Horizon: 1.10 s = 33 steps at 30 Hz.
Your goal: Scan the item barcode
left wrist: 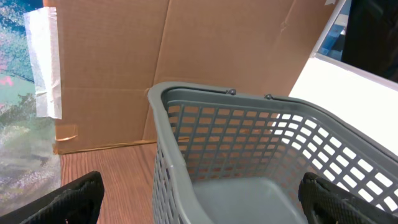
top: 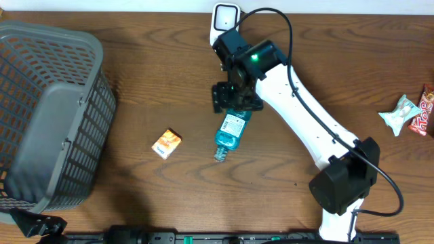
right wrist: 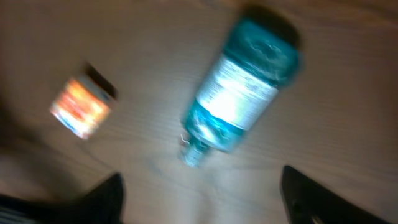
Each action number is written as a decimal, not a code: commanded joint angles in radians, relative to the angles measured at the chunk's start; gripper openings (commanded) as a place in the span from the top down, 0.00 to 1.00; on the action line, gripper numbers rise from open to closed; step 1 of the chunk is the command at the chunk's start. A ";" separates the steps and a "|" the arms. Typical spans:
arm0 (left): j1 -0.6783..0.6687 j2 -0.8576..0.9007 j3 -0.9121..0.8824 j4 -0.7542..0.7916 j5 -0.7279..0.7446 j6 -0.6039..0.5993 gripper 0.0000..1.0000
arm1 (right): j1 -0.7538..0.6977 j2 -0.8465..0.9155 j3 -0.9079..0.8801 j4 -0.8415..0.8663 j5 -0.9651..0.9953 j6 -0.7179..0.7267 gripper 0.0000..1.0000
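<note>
A teal bottle [top: 228, 135] with a white label lies on its side on the wooden table, cap toward the front edge. My right gripper [top: 235, 100] hovers over its base end, open, with nothing between the fingers. In the blurred right wrist view the bottle [right wrist: 239, 93] lies ahead of the right gripper [right wrist: 200, 186], apart from both fingers. A small orange box [top: 166, 143] sits to the bottle's left, also seen as the orange box [right wrist: 81, 106]. A white scanner [top: 224, 17] stands at the table's back edge. My left gripper [left wrist: 202, 202] is open beside the basket.
A large grey mesh basket [top: 41, 115] fills the left side; its rim [left wrist: 186, 93] rises right in front of the left wrist camera. Snack packets [top: 410, 114] lie at the far right. Cardboard stands behind the basket.
</note>
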 commanded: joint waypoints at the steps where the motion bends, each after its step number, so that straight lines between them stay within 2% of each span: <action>1: 0.003 -0.002 -0.005 0.002 -0.014 -0.009 0.00 | -0.017 0.034 -0.139 0.093 -0.142 0.093 0.09; 6: 0.003 -0.002 -0.005 0.001 -0.014 -0.009 0.00 | -0.030 0.033 -0.372 0.280 -0.155 0.285 0.05; 10: 0.003 -0.002 -0.005 0.001 -0.014 -0.009 0.00 | -0.034 0.033 -0.509 0.494 -0.207 0.296 0.01; 17: 0.003 -0.002 -0.005 -0.006 -0.014 -0.009 0.00 | -0.033 0.039 -0.682 0.645 -0.113 0.388 0.01; 19: 0.003 -0.002 -0.006 -0.006 -0.014 -0.009 0.00 | -0.035 0.039 -0.732 0.697 -0.113 0.370 0.08; 22: 0.003 -0.002 -0.006 -0.006 -0.014 -0.009 0.00 | -0.035 0.039 -0.771 0.731 -0.148 0.260 0.21; 25: 0.003 -0.002 -0.006 -0.008 -0.014 -0.009 0.00 | -0.035 0.039 -0.776 0.710 -0.161 0.133 0.40; 28: 0.003 -0.002 -0.006 -0.010 -0.014 -0.009 0.00 | -0.035 0.039 -0.776 0.700 -0.161 0.048 0.53; 31: 0.003 -0.002 -0.006 -0.010 -0.014 -0.009 0.00 | -0.035 0.039 -0.776 0.700 -0.160 -0.002 0.59; 33: 0.003 -0.002 -0.006 -0.010 -0.014 -0.009 0.00 | -0.035 0.039 -0.775 0.700 -0.152 -0.027 0.67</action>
